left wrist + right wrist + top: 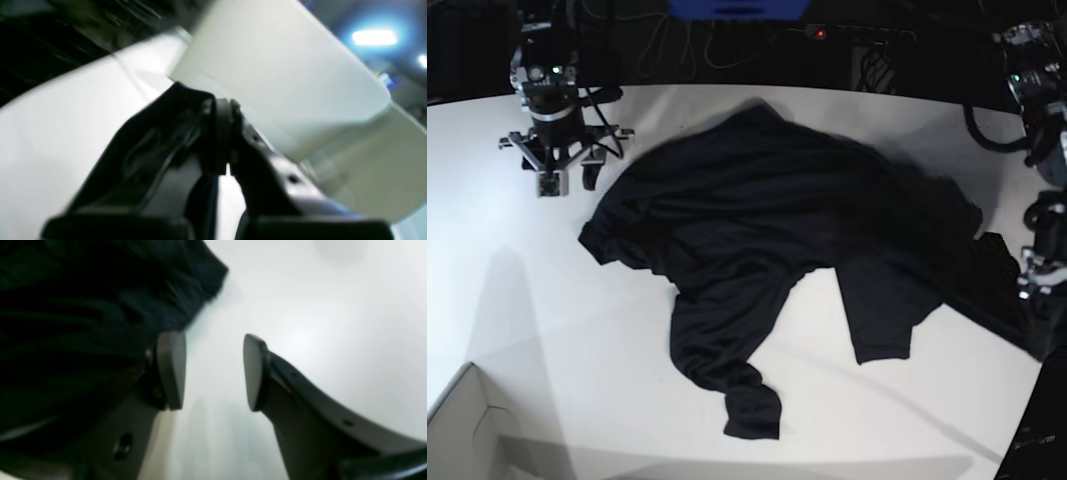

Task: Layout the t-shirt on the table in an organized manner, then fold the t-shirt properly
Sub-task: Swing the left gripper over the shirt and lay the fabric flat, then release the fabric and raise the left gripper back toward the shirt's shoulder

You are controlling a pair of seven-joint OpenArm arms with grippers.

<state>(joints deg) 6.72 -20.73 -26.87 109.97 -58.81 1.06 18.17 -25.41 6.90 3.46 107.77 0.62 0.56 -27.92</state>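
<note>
The t-shirt [767, 240] lies crumpled at the centre of the table [517, 300]. Its long axis runs diagonally, from the hem near the right end effector [549, 183] toward the left end effector [1034, 283]. One loose part trails toward the near table edge.

Right end effector [213, 371]: fingers spread, holding nothing, with cloth just beside one finger [171, 370]. In my judgement it is the better placed for the next grasp.

Left end effector [225, 133]: fingers pressed together, with cloth held between them.
</note>
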